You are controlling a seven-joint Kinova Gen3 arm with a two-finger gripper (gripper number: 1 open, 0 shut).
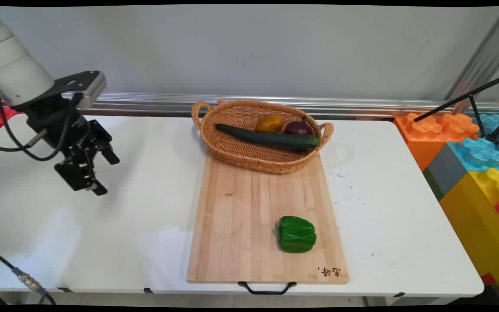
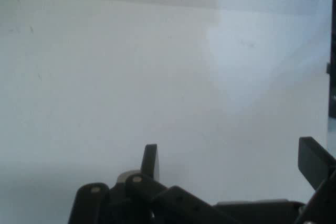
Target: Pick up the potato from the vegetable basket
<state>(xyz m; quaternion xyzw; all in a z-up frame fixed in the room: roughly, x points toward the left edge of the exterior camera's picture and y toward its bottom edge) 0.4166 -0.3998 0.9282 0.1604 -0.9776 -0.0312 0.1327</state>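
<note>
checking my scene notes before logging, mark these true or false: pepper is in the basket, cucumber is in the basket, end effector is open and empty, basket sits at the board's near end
1. The green pepper is in the basket: false, it lies on the cutting board.
2. The cucumber is in the basket: true.
3. The end effector is open and empty: true, above bare table.
4. The basket sits at the board's near end: false, far end.

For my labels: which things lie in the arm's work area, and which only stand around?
Work area: open black pincer; light wooden cutting board; green bell pepper; woven wicker basket; long dark-green cucumber; round yellow fruit; dark purple vegetable.
Around: large coloured plastic blocks; black tripod.
</note>
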